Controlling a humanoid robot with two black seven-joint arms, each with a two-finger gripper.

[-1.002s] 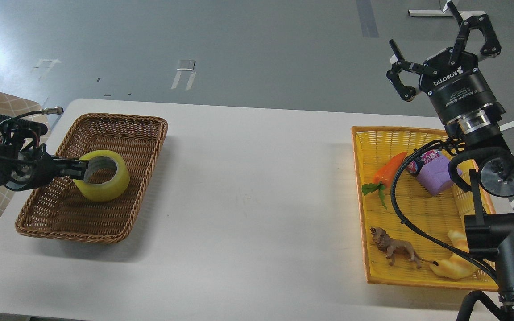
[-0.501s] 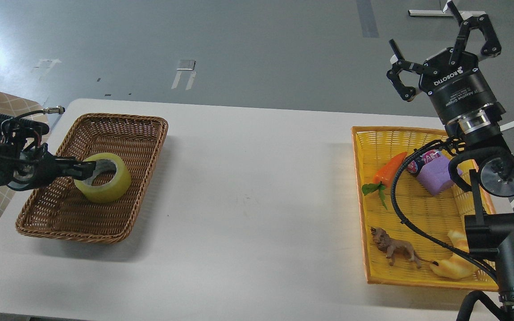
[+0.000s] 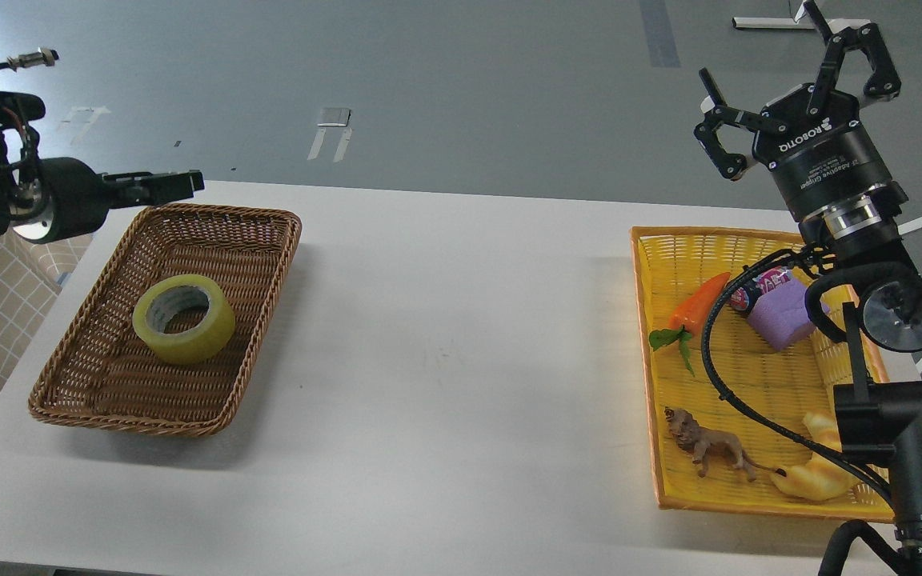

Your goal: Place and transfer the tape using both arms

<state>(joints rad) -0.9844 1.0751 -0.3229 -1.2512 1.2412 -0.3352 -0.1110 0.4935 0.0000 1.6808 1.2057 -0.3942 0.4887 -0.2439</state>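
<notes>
One tape (image 3: 183, 318) lies flat, core hole upward, in the brown wicker basket (image 3: 253, 232). Our left end effector (image 3: 177, 183) hovers beyond that basket's far rim, empty; we cannot tell its finger spacing. It is far nearer the tape than our right end effector (image 3: 797, 96), which is spread open and empty above the yellow basket (image 3: 643, 336). Two baskets, one roll.

The left arm reaches in from the left edge, its left gripper (image 3: 177, 182) slanted downward and pointing right, fingers too end-on to tell apart. The right arm rises along the right edge, its right gripper (image 3: 797, 96) raised with fingers spread wide
</notes>
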